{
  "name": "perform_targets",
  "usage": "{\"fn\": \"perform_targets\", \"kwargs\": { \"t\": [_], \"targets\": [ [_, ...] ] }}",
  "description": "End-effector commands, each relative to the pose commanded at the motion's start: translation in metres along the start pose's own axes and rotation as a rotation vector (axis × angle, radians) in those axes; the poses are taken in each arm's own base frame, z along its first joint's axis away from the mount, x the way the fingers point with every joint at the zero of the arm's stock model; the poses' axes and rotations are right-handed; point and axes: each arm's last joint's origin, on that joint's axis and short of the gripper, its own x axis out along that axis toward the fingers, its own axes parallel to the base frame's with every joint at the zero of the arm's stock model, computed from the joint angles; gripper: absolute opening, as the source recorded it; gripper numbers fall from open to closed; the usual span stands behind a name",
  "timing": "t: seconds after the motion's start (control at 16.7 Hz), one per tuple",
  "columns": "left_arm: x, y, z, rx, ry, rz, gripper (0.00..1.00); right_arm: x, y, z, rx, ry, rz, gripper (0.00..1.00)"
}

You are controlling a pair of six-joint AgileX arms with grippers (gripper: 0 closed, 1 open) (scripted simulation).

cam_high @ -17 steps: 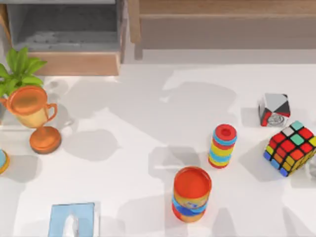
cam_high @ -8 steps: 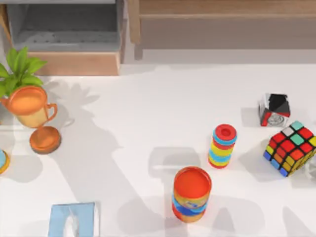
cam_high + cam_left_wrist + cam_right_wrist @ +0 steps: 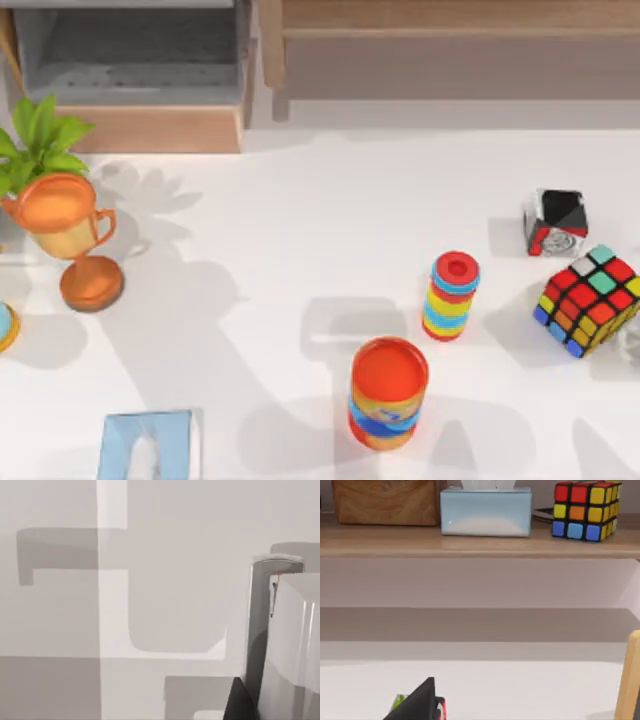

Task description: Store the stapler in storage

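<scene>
Since the earlier pictures nothing on the counter (image 3: 300,230) has shifted; only the soft grey shadows lying across its matte white surface have slid a little near the left side. The storage (image 3: 150,130), a wooden box with a dull grey inside, sits at the far left edge. Below it stands a glossy copper trophy (image 3: 65,235) beside a leafy green plant (image 3: 40,140). Toward the middle are the orange can (image 3: 388,392), a cylinder with a blue band, and a ribbed tower of coloured rings (image 3: 452,295). On the right lie a puzzle cube (image 3: 590,300) of bright squares and a smaller black, red and white block (image 3: 555,222). A pale, glassy sliver (image 3: 633,345) at the right edge, just beside the puzzle cube, may be the stapler; I cannot tell for sure. A light blue tissue box (image 3: 148,447) sits at the near edge. The right wrist view faces a wooden shelf (image 3: 470,545). How wide the left gripper or the right gripper stands, I cannot tell.
</scene>
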Motion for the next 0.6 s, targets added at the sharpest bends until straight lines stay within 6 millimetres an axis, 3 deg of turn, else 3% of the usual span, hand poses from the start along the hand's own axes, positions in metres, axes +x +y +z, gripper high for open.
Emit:
{"fn": "perform_targets", "kwargs": {
  "t": [0.36, 0.6],
  "targets": [
    [0.0075, 0.001, -0.0016, -0.007, 0.005, -0.002, 0.0, 0.0, 0.0, 0.0, 0.0, 0.0, 0.0, 1.0],
    [0.0075, 0.001, -0.0016, -0.007, 0.005, -0.002, 0.3, 0.0, 0.0, 0.0, 0.0, 0.0, 0.0, 1.0]
  ]
}}
